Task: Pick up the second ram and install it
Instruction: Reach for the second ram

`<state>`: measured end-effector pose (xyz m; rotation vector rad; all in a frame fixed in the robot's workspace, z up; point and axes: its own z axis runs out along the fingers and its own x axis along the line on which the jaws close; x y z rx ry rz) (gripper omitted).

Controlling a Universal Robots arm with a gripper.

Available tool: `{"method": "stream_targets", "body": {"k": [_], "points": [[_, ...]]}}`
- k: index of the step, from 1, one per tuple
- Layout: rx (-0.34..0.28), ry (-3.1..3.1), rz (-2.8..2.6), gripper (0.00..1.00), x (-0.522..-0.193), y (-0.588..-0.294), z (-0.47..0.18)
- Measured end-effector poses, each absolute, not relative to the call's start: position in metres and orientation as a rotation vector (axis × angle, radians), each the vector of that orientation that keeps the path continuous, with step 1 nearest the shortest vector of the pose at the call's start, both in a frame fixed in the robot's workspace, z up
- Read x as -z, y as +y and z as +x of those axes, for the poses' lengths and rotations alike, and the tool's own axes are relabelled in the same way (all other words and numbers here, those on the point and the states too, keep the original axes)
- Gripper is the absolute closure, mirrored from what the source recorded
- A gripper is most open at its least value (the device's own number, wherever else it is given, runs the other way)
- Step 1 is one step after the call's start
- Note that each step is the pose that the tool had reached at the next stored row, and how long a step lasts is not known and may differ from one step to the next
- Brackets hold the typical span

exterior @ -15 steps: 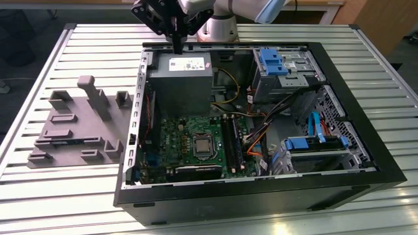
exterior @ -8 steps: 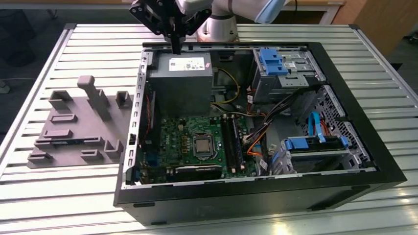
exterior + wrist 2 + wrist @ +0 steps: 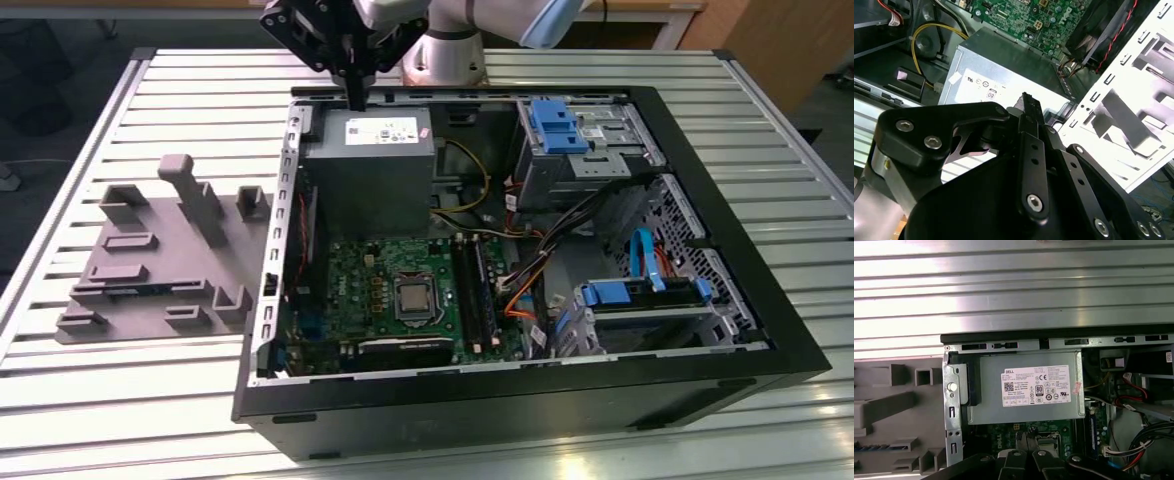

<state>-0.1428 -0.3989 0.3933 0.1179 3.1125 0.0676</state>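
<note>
The second ram (image 3: 134, 291) is a thin dark blue-green strip lying in a slot of the grey holder tray (image 3: 160, 255), at the exterior view's left beside the open computer case (image 3: 534, 400). In the first wrist view the ram (image 3: 879, 446) lies in the same tray. My gripper (image 3: 356, 100) hangs over the far edge of the case, above the grey power supply (image 3: 371, 170), well away from the ram. Its black fingers are shut with nothing between them, as both wrist views show at the gripper (image 3: 1027, 100) (image 3: 1026, 437). Long black memory slots (image 3: 470, 290) run beside the processor socket on the green motherboard.
The case stands on a slatted metal table (image 3: 200, 80). Blue drive brackets (image 3: 554, 125) and a drive cage (image 3: 641, 295) fill the case's side at the exterior view's right, with orange, red and yellow cables between them. The grey tray has several upright posts.
</note>
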Motion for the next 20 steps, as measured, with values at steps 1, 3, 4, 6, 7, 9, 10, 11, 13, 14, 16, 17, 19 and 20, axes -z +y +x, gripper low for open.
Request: {"method": "stream_targets", "body": {"k": [1,3,4,6,7,9,10,11,13,14,16,17,19,20], "points": [[-0.068,3.113,0.118,0.89,-0.3933,-0.3989,-0.1432],[-0.068,3.113,0.118,0.89,-0.3933,-0.3989,-0.1439],[-0.068,3.112,0.118,0.89,-0.3933,-0.3989,-0.1441],[-0.068,3.112,0.118,0.89,-0.3933,-0.3989,-0.1444],[-0.068,3.113,0.118,0.89,-0.3933,-0.3989,-0.1444],[-0.068,3.112,0.118,0.89,-0.3933,-0.3989,-0.1445],[-0.068,3.112,0.118,0.89,-0.3933,-0.3989,-0.1448],[-0.068,3.112,0.118,0.89,-0.3933,-0.3989,-0.1451],[-0.068,3.112,0.118,0.89,-0.3933,-0.3989,-0.1459],[-0.068,3.112,0.118,0.89,-0.3933,-0.3989,-0.1462],[-0.068,3.112,0.118,0.89,-0.3933,-0.3989,-0.1468],[-0.068,3.113,0.118,0.89,-0.3933,-0.3989,-0.1472],[-0.068,3.112,0.118,0.89,-0.3933,-0.3989,-0.1479],[-0.068,3.112,0.118,0.89,-0.3933,-0.3989,-0.1482]]}}
